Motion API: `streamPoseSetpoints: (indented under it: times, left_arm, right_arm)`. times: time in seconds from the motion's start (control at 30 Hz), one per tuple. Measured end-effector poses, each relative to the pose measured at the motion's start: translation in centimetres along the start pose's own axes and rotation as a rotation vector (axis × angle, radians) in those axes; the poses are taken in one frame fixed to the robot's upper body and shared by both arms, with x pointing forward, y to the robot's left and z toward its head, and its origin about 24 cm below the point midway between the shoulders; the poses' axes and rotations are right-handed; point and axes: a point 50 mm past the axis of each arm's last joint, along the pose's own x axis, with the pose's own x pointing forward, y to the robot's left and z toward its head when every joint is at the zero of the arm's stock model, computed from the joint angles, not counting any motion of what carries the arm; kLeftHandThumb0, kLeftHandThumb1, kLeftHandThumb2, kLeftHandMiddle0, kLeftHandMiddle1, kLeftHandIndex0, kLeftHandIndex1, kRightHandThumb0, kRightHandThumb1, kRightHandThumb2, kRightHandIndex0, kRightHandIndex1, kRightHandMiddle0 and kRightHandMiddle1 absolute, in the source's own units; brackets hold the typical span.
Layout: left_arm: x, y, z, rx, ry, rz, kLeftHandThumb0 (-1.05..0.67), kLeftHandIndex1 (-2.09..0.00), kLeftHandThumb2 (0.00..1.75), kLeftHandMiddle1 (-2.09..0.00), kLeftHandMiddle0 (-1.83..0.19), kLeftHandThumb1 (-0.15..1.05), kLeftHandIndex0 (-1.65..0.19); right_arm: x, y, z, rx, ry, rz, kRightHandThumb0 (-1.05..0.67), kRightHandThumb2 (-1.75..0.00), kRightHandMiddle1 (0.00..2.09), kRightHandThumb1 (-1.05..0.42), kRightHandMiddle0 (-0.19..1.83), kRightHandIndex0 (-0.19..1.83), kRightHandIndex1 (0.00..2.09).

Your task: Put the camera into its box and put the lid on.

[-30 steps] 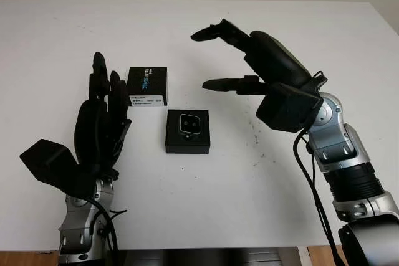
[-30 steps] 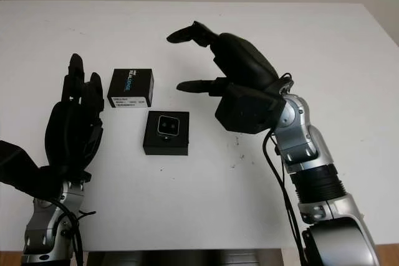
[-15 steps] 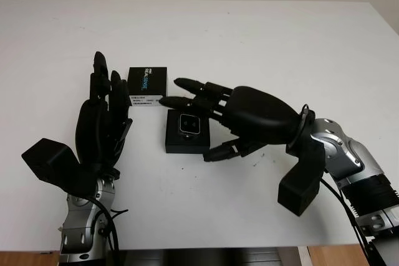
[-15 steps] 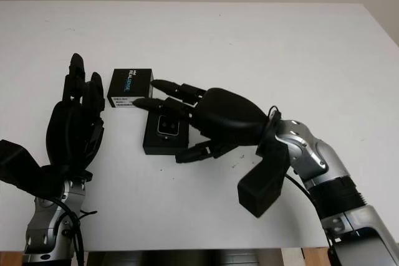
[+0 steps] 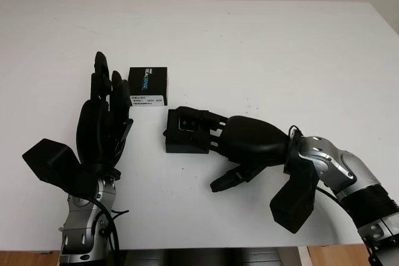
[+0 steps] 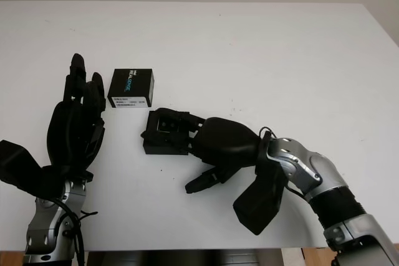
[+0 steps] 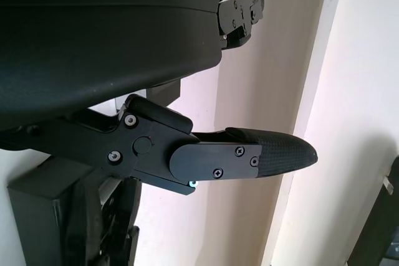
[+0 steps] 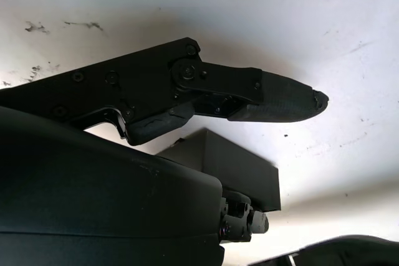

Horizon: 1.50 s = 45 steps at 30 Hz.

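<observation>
Right hand (image 5: 215, 138) low over the white table (image 5: 262, 48), two fingers laid across the top of the open black box (image 5: 181, 141) and the camera inside, thumb free below; firm grip not clear. Lid (image 5: 148, 85) just behind the box. Left hand (image 5: 103, 119) open, raised at left

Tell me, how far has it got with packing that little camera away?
Partly done. The camera already sits in the open black box. Now the right hand has its fingers across the box's top; whether it grips it I cannot tell. Still left: the lid, with the printed label, lies apart on the table behind the box and must go on. The left hand is open, upright beside the lid.
</observation>
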Motion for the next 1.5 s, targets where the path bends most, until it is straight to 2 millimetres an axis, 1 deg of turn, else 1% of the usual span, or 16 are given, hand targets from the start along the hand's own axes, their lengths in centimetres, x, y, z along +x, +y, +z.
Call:
streamPoseSetpoints:
  times: [0.2, 0.3, 0.37, 0.47, 0.57, 0.73, 0.87, 0.9, 1.07, 1.27, 1.4, 1.5]
  left_arm:
    - [-0.2, -0.1, -0.1, 0.004, 0.006, 0.001, -0.75, 0.0, 0.44, 0.0, 0.19, 1.05, 0.19]
    - [-0.2, -0.1, -0.1, 0.006, 0.008, 0.004, -0.75, 0.0, 0.45, 0.0, 0.19, 1.05, 0.19]
    - [-0.2, -0.1, -0.1, 0.006, 0.008, 0.004, -0.75, 0.0, 0.45, 0.0, 0.19, 1.05, 0.19]
    - [-0.2, -0.1, -0.1, 0.006, 0.007, 0.005, -0.75, 0.0, 0.44, 0.0, 0.19, 1.05, 0.19]
    - [-0.2, -0.1, -0.1, 0.004, 0.006, 0.007, -0.74, 0.0, 0.43, 0.0, 0.19, 1.05, 0.19]
    - [-0.2, -0.1, -0.1, 0.004, 0.006, 0.007, -0.75, 0.0, 0.43, 0.0, 0.19, 1.05, 0.19]
    - [-0.2, -0.1, -0.1, 0.004, 0.008, 0.01, -0.75, 0.0, 0.43, 0.0, 0.19, 1.05, 0.19]
    - [-0.2, -0.1, -0.1, 0.004, 0.007, 0.011, -0.75, 0.0, 0.43, 0.0, 0.19, 1.05, 0.19]
    - [-0.2, -0.1, -0.1, 0.004, 0.008, 0.013, -0.75, 0.0, 0.42, 0.0, 0.19, 1.05, 0.19]
    - [-0.2, -0.1, -0.1, 0.004, 0.008, 0.011, -0.75, 0.0, 0.44, 0.0, 0.19, 1.05, 0.19]
    - [-0.2, -0.1, -0.1, 0.004, 0.008, 0.008, -0.75, 0.0, 0.43, 0.0, 0.19, 1.05, 0.19]
    - [-0.2, -0.1, -0.1, 0.004, 0.008, 0.005, -0.75, 0.0, 0.42, 0.0, 0.19, 1.05, 0.19]
  right_arm:
    - [0.3, 0.0, -0.1, 0.029, 0.009, 0.038, -0.83, -0.58, 0.05, -1.05, -0.13, -0.08, 0.07]
    - [0.5, -0.1, -0.2, 0.053, 0.006, 0.045, -0.81, -0.51, 0.05, -1.05, -0.13, -0.07, 0.07]
    - [0.5, 0.0, -0.1, 0.058, 0.001, 0.056, -0.81, -0.5, 0.06, -1.05, -0.12, -0.06, 0.07]
    - [0.6, 0.1, 0.0, 0.059, -0.006, 0.07, -0.83, -0.58, 0.05, -1.05, -0.13, -0.05, 0.07]
    - [0.7, 0.0, 0.2, 0.05, -0.021, 0.073, -0.82, -0.53, 0.05, -1.05, -0.14, -0.08, 0.06]
    - [0.3, -0.1, 0.5, 0.028, -0.029, 0.069, -0.81, -0.48, 0.01, -1.05, -0.18, -0.16, 0.02]
    - [-0.3, -0.4, 1.0, 0.072, -0.044, -0.028, -0.79, -0.47, 0.0, -1.05, -0.19, -0.19, 0.0]
    - [-0.5, -0.8, 1.0, 0.077, -0.047, -0.066, -0.79, -0.48, 0.0, -1.05, -0.19, -0.19, 0.0]
    - [-1.7, -4.7, 0.7, 0.086, -0.069, -0.386, -0.75, -0.52, 0.0, -1.05, -0.19, -0.19, 0.0]
    - [-2.6, -7.4, 0.4, 0.066, -0.066, -0.609, -0.75, -0.57, 0.0, -1.05, -0.19, -0.19, 0.0]
    - [-2.9, -8.5, 0.1, 0.019, -0.032, -0.677, -0.76, -0.61, 0.0, -1.05, -0.19, -0.19, 0.0]
    - [-2.9, -8.7, -0.4, -0.002, 0.026, -0.685, -0.77, -0.65, 0.0, -1.05, -0.19, -0.19, 0.0]
